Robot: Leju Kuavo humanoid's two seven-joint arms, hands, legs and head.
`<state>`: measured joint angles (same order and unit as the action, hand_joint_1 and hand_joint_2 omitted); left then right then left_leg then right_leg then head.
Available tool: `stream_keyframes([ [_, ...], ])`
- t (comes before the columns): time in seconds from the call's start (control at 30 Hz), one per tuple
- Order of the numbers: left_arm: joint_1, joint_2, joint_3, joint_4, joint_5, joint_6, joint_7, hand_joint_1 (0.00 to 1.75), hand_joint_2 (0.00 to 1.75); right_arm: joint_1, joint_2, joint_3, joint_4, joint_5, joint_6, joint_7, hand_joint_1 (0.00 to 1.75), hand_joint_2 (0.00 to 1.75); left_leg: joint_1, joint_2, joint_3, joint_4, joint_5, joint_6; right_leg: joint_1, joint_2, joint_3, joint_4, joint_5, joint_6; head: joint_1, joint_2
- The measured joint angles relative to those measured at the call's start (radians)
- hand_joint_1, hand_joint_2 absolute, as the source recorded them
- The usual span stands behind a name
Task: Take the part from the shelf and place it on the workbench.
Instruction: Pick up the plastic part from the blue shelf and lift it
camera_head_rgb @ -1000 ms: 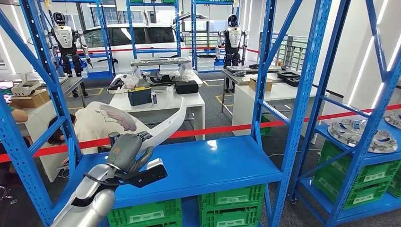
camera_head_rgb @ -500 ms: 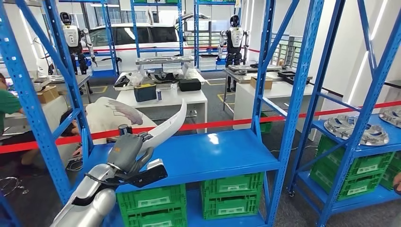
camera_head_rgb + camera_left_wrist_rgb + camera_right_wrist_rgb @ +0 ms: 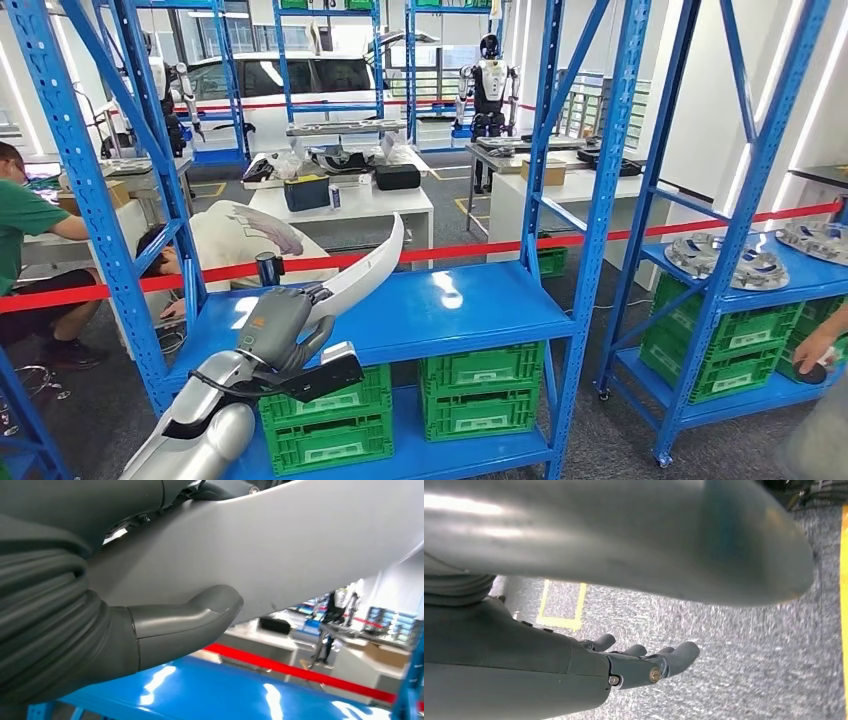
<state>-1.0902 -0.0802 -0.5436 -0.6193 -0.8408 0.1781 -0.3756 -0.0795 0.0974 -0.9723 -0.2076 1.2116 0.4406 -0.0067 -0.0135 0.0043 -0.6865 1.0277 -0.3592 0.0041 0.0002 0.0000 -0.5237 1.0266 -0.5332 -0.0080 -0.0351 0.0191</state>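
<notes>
The part is a long, curved white panel that tapers to a point. My left hand grips its lower end in the head view and holds it tilted up over the blue shelf. In the left wrist view the panel runs across the frame with my thumb pressed under it. My right hand hangs over the grey floor, fingers apart and holding nothing.
Blue rack uprights stand in front and to the right. Green crates sit under the shelf. A red barrier tape runs behind. White tables stand beyond it. People sit at the left. A person's hand shows at the right edge.
The whole view has shifted as the camera moved back from the rack, which now looks farther. My left hand keeps its hold on the panel.
</notes>
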Motion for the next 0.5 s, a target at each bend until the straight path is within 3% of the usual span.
stream_keyframes([
  [0.03, -0.001, -0.001, 0.0, 0.002, 0.0, 0.0, -0.002, 1.75, 1.75, 0.0, 0.0, -0.002, 0.0, -0.001, 0.0, 0.0, 0.0, 0.0, 0.001, -0.001, -0.007, 0.006, -0.009, -0.006, -0.002, -0.002, -0.007, -0.002, 0.01, -0.007, 0.0, 0.0],
  [0.07, -0.001, -0.001, 0.0, 0.005, 0.0, 0.0, -0.003, 1.75, 1.75, 0.0, 0.0, -0.003, 0.0, -0.002, 0.0, 0.0, 0.0, 0.0, 0.002, -0.003, -0.017, 0.027, -0.038, -0.012, -0.004, -0.004, -0.016, -0.004, 0.023, -0.014, 0.0, 0.0],
  [0.17, -0.003, 0.0, 0.0, 0.014, 0.0, 0.0, -0.008, 1.75, 1.75, -0.001, 0.0, -0.005, 0.0, -0.006, 0.0, -0.001, 0.0, 0.0, 0.009, -0.004, -0.06, 0.192, -0.181, -0.028, -0.006, -0.008, -0.058, -0.006, 0.063, -0.021, -0.001, 0.0],
  [0.2, -0.003, 0.0, 0.0, 0.017, 0.0, 0.0, -0.01, 1.75, 1.75, -0.001, 0.0, -0.006, 0.0, -0.008, 0.0, -0.002, 0.0, 0.0, 0.012, -0.004, -0.066, 0.249, -0.202, -0.032, -0.006, -0.009, -0.076, -0.005, 0.076, -0.021, -0.001, 0.0],
  [0.23, -0.002, -0.001, -0.001, 0.02, 0.0, 0.0, -0.011, 1.75, 1.75, 0.0, 0.0, -0.006, 0.0, -0.008, 0.0, -0.002, 0.0, 0.0, 0.015, -0.004, -0.062, 0.285, -0.2, -0.035, -0.006, -0.009, -0.094, -0.005, 0.09, -0.019, -0.001, 0.0],
  [0.27, -0.002, -0.001, -0.001, 0.024, 0.0, 0.0, -0.011, 1.75, 1.75, 0.0, 0.0, -0.006, 0.0, -0.008, 0.0, -0.002, 0.0, 0.0, 0.018, -0.004, -0.043, 0.289, -0.178, -0.037, -0.007, -0.01, -0.113, -0.004, 0.104, -0.017, -0.001, 0.0],
  [0.33, -0.002, -0.003, -0.002, 0.028, 0.0, 0.001, -0.012, 1.75, 1.75, 0.0, 0.0, -0.007, 0.0, -0.008, 0.0, -0.004, 0.0, 0.0, 0.022, -0.004, 0.046, 0.2, -0.142, -0.036, -0.008, -0.01, -0.146, -0.002, 0.131, -0.01, -0.001, 0.0],
  [0.4, -0.002, -0.007, -0.003, 0.029, 0.0, 0.002, -0.014, 1.75, 1.75, 0.002, 0.0, -0.007, 0.0, -0.008, 0.0, -0.009, 0.0, 0.0, 0.018, -0.005, 0.152, 0.059, -0.167, -0.027, -0.009, -0.009, -0.166, 0.0, 0.153, 0.001, -0.001, 0.0],
  [0.43, -0.002, -0.009, -0.003, 0.03, 0.0, 0.003, -0.016, 1.75, 1.75, 0.003, 0.0, -0.008, 0.0, -0.008, -0.001, -0.012, 0.0, 0.0, 0.015, -0.006, 0.18, 0.013, -0.185, -0.021, -0.009, -0.009, -0.169, -0.001, 0.164, 0.008, -0.001, 0.0],
  [0.5, -0.003, -0.013, -0.005, 0.033, 0.0, 0.006, -0.019, 1.75, 1.75, 0.006, 0.0, -0.008, 0.0, -0.008, -0.003, -0.016, 0.0, 0.0, 0.007, -0.007, 0.181, -0.012, -0.182, -0.004, -0.013, -0.009, -0.171, -0.009, 0.184, 0.023, -0.001, 0.0],
])
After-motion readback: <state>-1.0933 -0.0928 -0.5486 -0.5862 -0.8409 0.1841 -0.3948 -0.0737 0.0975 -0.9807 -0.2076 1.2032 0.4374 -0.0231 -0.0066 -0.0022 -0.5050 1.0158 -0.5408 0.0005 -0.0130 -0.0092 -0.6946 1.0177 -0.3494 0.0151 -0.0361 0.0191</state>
